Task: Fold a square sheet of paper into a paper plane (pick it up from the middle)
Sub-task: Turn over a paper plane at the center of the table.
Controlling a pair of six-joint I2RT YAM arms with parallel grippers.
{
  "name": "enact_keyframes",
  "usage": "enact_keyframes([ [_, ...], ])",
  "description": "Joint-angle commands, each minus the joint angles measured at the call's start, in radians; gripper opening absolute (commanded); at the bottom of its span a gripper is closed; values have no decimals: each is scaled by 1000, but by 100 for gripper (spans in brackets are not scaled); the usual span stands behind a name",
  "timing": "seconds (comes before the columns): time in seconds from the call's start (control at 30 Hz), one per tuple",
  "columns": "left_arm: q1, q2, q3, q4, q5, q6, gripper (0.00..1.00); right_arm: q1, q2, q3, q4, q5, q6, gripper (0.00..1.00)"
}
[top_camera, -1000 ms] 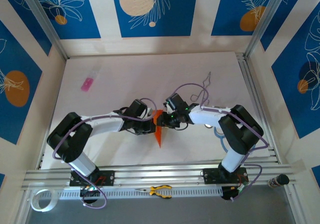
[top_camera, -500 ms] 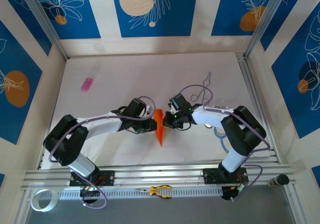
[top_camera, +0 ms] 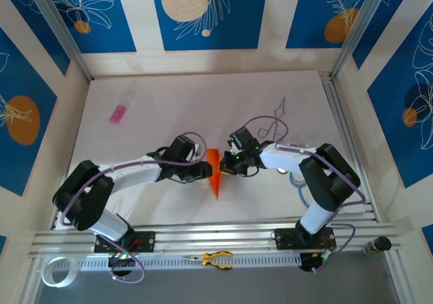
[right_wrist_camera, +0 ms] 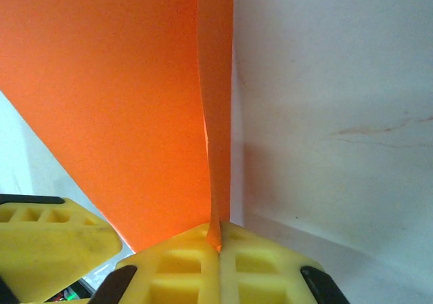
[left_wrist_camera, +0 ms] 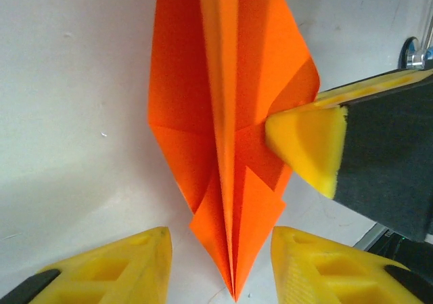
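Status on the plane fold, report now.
Left gripper open, a pointed end of the paper plane between its fingers, untouched. Right gripper shut on a raised fold. Pink object far off, no obstruction.

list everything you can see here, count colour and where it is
paper plane: one, bright orange, middle of the table between the two grippers
small rectangular object: one, pink, far left part of the table
pliers: one, yellow handles, on the rail in front of the arm bases
table: one, white, under everything
left gripper: one, yellow fingers, open, at the plane's left side
right gripper: one, yellow fingers, shut on the paper plane's raised fold
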Motion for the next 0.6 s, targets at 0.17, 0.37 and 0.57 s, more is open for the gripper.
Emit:
enact_keyframes([
  [0.17,-12,54,-4,79,48,-20,45,-4,-5,-3,8,-29,17,2],
  [0.37,-16,73,2,110,70,-28,41,-4,-3,1,4,-32,18,2],
  [0.57,-21,49,-4,95,45,-28,33,-5,7,7,-6,-34,18,1],
])
